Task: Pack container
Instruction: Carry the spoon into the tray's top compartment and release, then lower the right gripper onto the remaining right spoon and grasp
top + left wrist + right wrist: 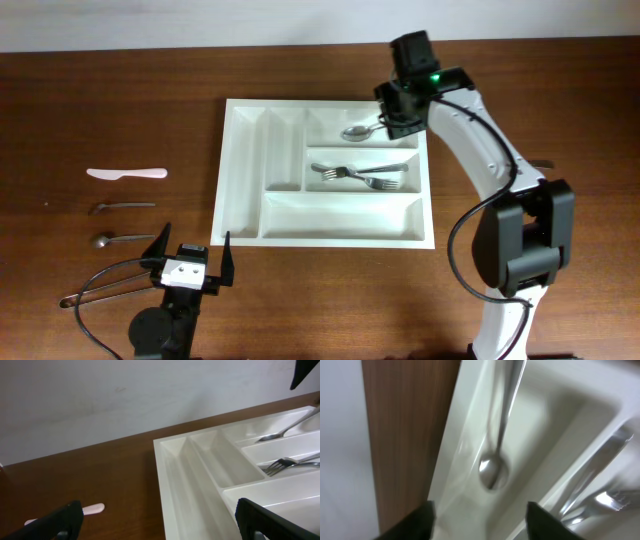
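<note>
White container [245, 104] with 1 spoon [358, 131], 2 forks [360, 176] in separate compartments

Under the right pincer [394, 118] a spoon [357, 131] occupies the container's [240, 105] end compartment. Two forks [360, 176] crowd the next one, toward the arm's base. Beyond those, the wide compartment [340, 215] and the narrow compartments [262, 150] leave open room.

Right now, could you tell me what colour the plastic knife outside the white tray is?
Pale pink; the knife shows best in the overhead view.
</note>
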Robot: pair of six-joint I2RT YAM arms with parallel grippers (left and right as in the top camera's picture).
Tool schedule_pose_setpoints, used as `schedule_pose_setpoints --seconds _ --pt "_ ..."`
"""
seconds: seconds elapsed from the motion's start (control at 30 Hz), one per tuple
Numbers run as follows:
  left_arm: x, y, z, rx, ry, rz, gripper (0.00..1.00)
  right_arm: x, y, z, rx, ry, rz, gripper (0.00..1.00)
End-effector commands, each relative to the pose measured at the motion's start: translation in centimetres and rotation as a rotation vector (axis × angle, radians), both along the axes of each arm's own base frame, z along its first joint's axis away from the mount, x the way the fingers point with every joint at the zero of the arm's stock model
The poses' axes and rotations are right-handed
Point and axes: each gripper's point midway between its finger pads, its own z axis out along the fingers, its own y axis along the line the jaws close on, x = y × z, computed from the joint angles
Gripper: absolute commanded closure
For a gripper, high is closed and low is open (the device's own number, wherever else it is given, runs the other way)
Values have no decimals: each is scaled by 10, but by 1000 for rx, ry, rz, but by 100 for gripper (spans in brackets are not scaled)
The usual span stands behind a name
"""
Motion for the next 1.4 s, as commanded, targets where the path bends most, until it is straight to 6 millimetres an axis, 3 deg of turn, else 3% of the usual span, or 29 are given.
schedule_pose_setpoints --seconds 0.0,0.03,0.17,0.3,0.4,0.53,0.6,0.67,0.77,0.93,1.07,1.2,1.37 --pt "0 2 -1 16 -2 9 1 9 -52 16 -63 -27 9 28" --pt "0 2 -1 16 -2 9 1 10 -60 16 -71 -26 9 26" --pt "0 2 -1 16 -2 9 1 8 -125 14 -157 -11 22 19" --pt "0 2 -1 16 -2 9 1 7 -168 15 -237 -17 74 14" --pt "0 2 -1 16 -2 9 1 11 -176 16 -297 -42 177 12" --pt "0 2 -1 16 -2 9 1 28 -164 20 -378 -128 391 12" --pt "0 2 -1 16 -2 9 1 28 -168 19 -444 -119 438 16" --pt "0 2 -1 16 -2 9 1 21 -183 16 -515 -58 412 19" --pt "0 2 -1 16 -2 9 1 8 -199 10 -487 7 276 1" --pt "0 2 -1 16 -2 9 1 -16 -213 -6 -337 113 -24 1" --pt "0 2 -1 16 -2 9 1 -23 -220 -26 -300 173 -30 1" --pt "0 2 -1 16 -2 9 1 -40 -226 -66 -164 280 -37 1" --pt "0 2 -1 16 -2 9 1 -52 -246 -80 -122 324 -84 1"
